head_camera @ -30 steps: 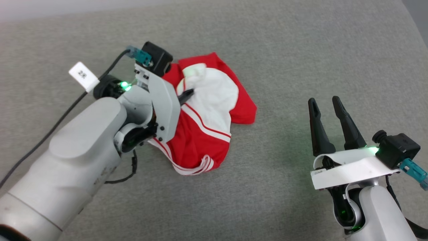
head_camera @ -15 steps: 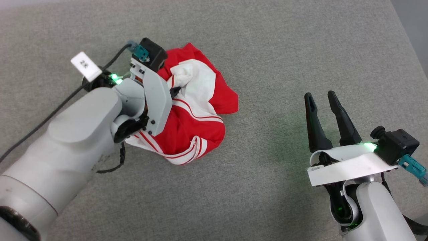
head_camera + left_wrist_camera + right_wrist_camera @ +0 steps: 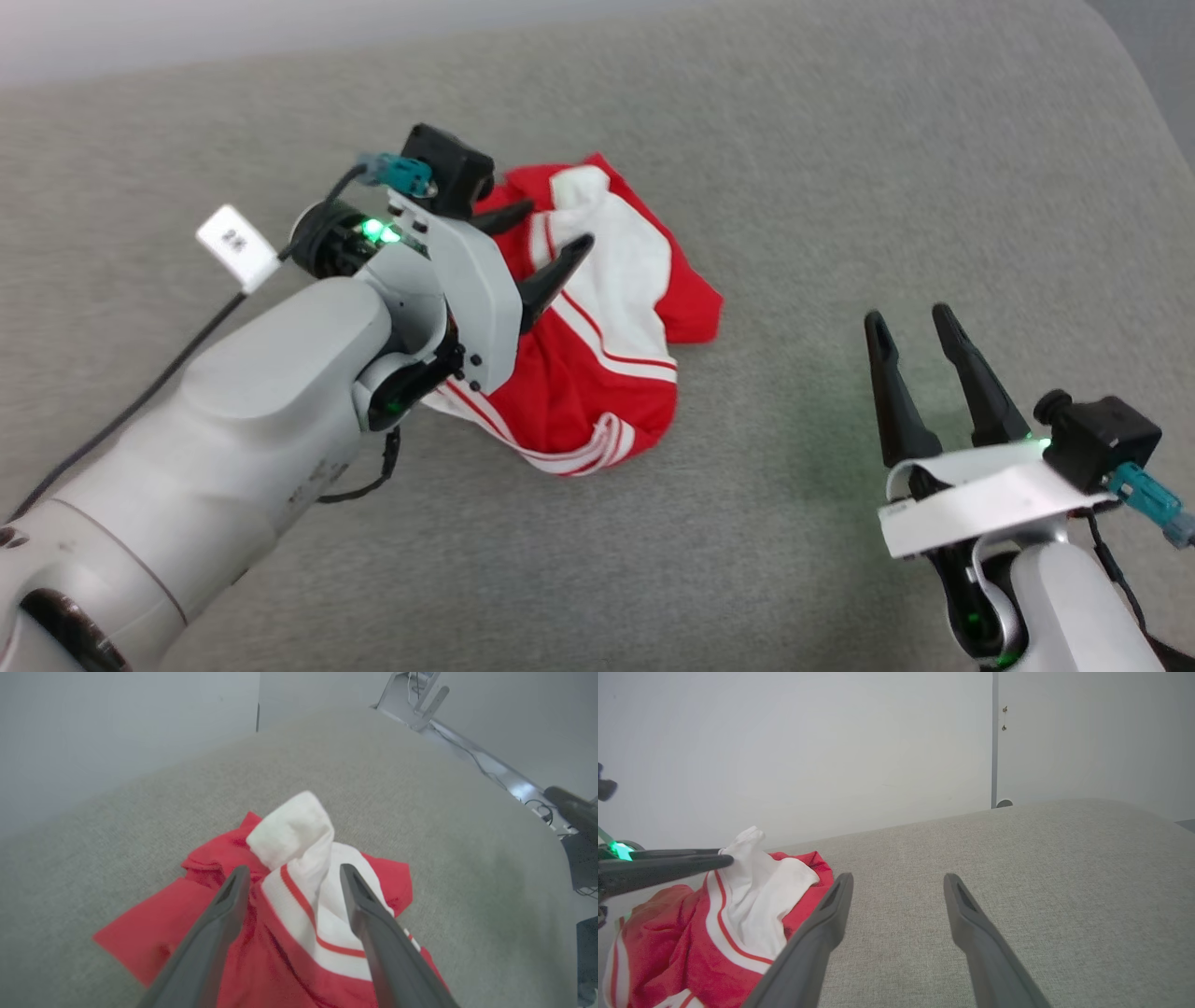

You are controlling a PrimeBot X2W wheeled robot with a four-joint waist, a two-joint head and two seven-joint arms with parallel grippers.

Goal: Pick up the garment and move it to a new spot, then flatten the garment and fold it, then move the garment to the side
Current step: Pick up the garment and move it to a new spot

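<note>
Your left pincer stands wide open and empty, fingers straddling a white fold of the crumpled garment, which lies on the bench. Your right pincer, open and empty, sits well apart.

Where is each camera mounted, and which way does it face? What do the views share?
Head view: on the head, facing forward and down at the garment on the grey padded surface; both forearms, left gripper, right gripper show.
Left wrist view: left wrist, facing along its open fingers at the garment's raised white fold.
Right wrist view: right wrist, facing along its open fingers across the surface to a pale wall.
Shared: the garment in all; right wrist view also shows the left gripper.
</note>
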